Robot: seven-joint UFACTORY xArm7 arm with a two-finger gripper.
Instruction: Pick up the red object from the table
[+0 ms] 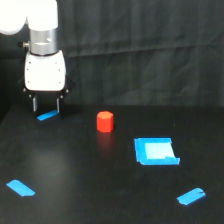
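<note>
Exterior view. Desk (75,165): wide, flat, matte black, backed by a dark draped curtain (150,45).

Red object (105,121): short, solid red-orange cylinder, stood upright on the desk near the middle of the view, untouched and well apart from the tool.

Tool (46,105): hung from a white housing on the white and silver arm (42,30), at the exterior view's upper left. Two thin dark fingers (34,104) pointed straight down, spread apart with a clear gap between them, nothing held. Tips stood just above a blue tape strip (48,115) at the desk's back edge.

Blue square (156,151): lay flat on the desk, to the exterior view's right of the cylinder and nearer the camera, paler at its centre.

Further blue tape strips: one at the lower left (20,188), one at the lower right (191,196), both flat and angled.
</note>
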